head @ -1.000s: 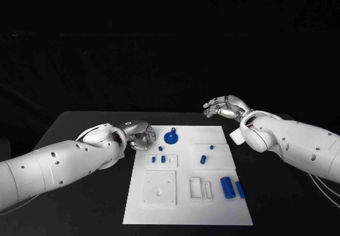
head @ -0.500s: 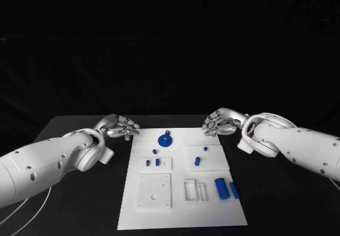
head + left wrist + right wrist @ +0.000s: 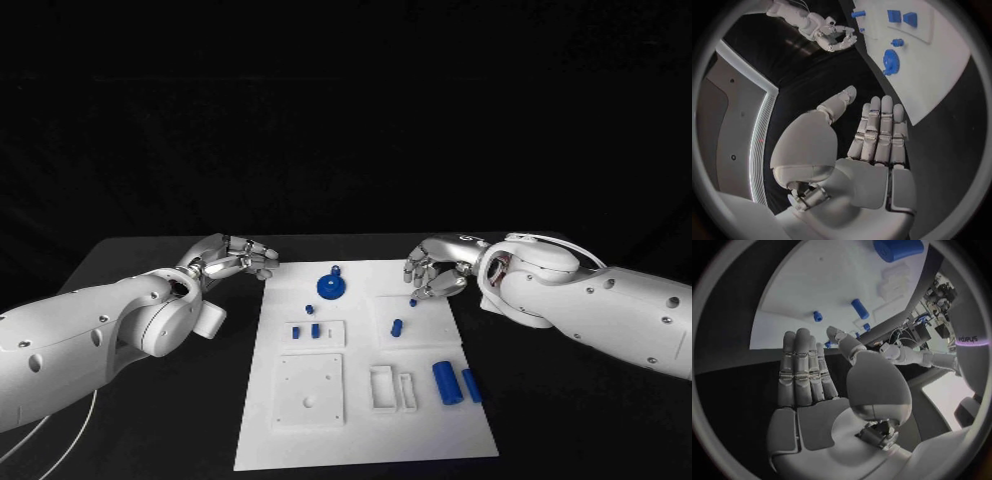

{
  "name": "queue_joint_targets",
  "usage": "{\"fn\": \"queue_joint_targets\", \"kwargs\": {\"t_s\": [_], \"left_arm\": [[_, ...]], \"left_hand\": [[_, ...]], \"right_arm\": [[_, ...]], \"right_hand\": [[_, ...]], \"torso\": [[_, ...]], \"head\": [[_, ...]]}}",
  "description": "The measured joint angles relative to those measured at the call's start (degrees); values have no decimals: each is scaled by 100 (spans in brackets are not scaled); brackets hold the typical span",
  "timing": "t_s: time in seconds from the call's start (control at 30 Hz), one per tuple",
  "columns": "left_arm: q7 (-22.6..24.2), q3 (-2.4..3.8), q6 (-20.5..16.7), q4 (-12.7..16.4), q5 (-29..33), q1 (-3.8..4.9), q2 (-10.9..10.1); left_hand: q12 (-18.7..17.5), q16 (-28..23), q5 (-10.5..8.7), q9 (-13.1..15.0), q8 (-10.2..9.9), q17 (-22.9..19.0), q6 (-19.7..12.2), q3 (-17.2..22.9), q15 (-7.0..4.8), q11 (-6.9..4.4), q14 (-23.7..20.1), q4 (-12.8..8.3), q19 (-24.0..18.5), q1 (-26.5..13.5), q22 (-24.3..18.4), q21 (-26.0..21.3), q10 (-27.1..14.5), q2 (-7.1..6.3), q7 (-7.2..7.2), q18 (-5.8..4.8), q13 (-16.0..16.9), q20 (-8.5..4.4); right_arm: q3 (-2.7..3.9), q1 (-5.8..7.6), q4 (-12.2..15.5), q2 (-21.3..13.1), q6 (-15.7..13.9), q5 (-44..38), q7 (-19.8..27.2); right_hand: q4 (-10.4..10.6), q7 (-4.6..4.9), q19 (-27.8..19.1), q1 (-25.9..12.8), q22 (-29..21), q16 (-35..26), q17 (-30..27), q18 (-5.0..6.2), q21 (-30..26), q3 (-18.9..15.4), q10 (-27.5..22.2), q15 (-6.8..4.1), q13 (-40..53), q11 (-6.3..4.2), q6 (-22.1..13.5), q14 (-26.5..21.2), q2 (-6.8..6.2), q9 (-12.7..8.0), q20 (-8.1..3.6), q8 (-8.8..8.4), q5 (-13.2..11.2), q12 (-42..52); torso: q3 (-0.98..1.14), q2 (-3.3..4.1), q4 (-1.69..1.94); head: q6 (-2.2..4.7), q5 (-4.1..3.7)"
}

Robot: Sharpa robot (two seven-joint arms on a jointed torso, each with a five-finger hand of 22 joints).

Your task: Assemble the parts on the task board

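Hands empty, fingers apart, at the far end of the task board (image 3: 361, 440) — no part held.

Left hand (image 3: 231, 258) hovers just off the board's far-left corner; right hand (image 3: 437, 270) hangs over its far-right edge, near the small blue peg (image 3: 413, 301). Risk, as I judge it — descending fingers nudge the loose peg or round blue disc (image 3: 329, 289), or shift the board itself.

Two glossy white, rounded arm shells dotted with small dark screw holes are seen, each ended by a silver, segmented metal left hand (image 3: 231, 258) and right hand (image 3: 438, 268); thin white cables trail below the left arm.
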Motion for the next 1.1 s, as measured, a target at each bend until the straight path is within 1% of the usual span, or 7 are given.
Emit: {"fn": "queue_joint_targets", "kwargs": {"t_s": [0.13, 0.27, 0.6, 0.77, 0.83, 0.9, 1.1], "left_arm": [[52, 0, 14, 38, 81, 0, -11], [87, 0, 22, 67, 136, 0, -24], [123, 0, 29, 85, 202, 0, -43], [126, 0, 29, 85, 211, 0, -44], [126, 0, 30, 84, 214, 0, -44], [126, 0, 32, 83, 217, 0, -44], [126, 0, 34, 82, 225, 0, -44]], "left_hand": [[0, -139, 0, -8, 1, 2, -18, -5, 29, 0, -29, -4, 25, 0, 15, -12, 0, 0, 18, 2, -21, 55], [0, -139, 0, -8, 1, 13, -18, -5, 29, 0, -29, -5, 25, 0, 15, -12, 0, 0, 18, 2, -21, 54], [-24, -165, 0, -7, 1, 31, -18, -19, 29, -1, -28, 9, 25, 0, 20, -12, -1, 0, 18, 1, -33, 54], [-24, -165, 0, -7, 1, 39, -18, -18, 29, -1, -28, 9, 25, 0, 26, -12, -1, 0, 18, 1, -39, 54], [-24, -165, 0, -7, 1, 47, -18, -18, 29, -1, -28, 9, 25, 0, 26, -33, -1, 0, 18, 1, -39, 54], [-24, -165, 0, -7, 1, 48, -18, -18, 29, -1, -28, 9, 46, 0, 26, -33, -1, 0, 18, 1, -39, 75], [-25, -187, 0, -14, 23, 74, -18, -31, 28, -1, 15, 22, 46, 0, 32, -32, -1, -1, 18, 1, -48, 75]], "right_arm": [[-47, -16, 97, 0, 10, -374, -141], [-75, -24, 163, -1, 24, -648, -260], [-133, -98, 294, -21, 118, -969, -438], [-128, -138, 288, 9, 123, -1041, -473], [-122, -154, 272, 30, 115, -1068, -485], [-121, -164, 254, 47, 109, -1086, -498], [-117, -188, 209, 96, 82, -1145, -524]], "right_hand": [[0, 15, 5, 58, 14, 0, 74, 7, 21, 0, 8, 0, 23, 8, 15, 0, -58, -11, -5, -3, 0, -91], [19, 1, 63, 35, 25, 39, 197, 23, 53, 123, 58, 10, 78, 17, 41, 29, -144, -25, -23, -50, -151, -232], [21, -12, 105, 29, 67, 42, 321, 26, 86, 290, 140, -1, 154, 0, 134, 61, -149, -25, -44, -56, -266, -332], [34, -58, 168, 29, 129, 112, 436, 27, 190, 548, 276, -50, 243, -36, 234, 133, -149, -24, -87, -68, -472, -400], [93, -62, 209, 11, 153, 133, 499, 27, 222, 880, 338, -44, 302, -54, 289, 145, -230, -24, -87, -68, -781, -448], [134, -70, 228, -24, 195, 171, 546, 27, 265, 1154, 366, -59, 359, -65, 298, 166, -262, -25, -106, -69, -936, -487], [193, -69, 229, -24, 262, 173, 606, 27, 308, 1507, 431, -50, 458, -81, 355, 176, -262, -20, -106, -80, -1128, -531]], "torso": [[-1, 0, 3], [1, 0, 3], [12, 3, -7], [18, 3, -12], [19, 3, -11], [19, 3, -10], [20, 3, -7]], "head": [[-4, -9], [-7, -13], [-32, -7], [-39, -8], [-45, -14], [-49, -14], [-57, -14]]}}
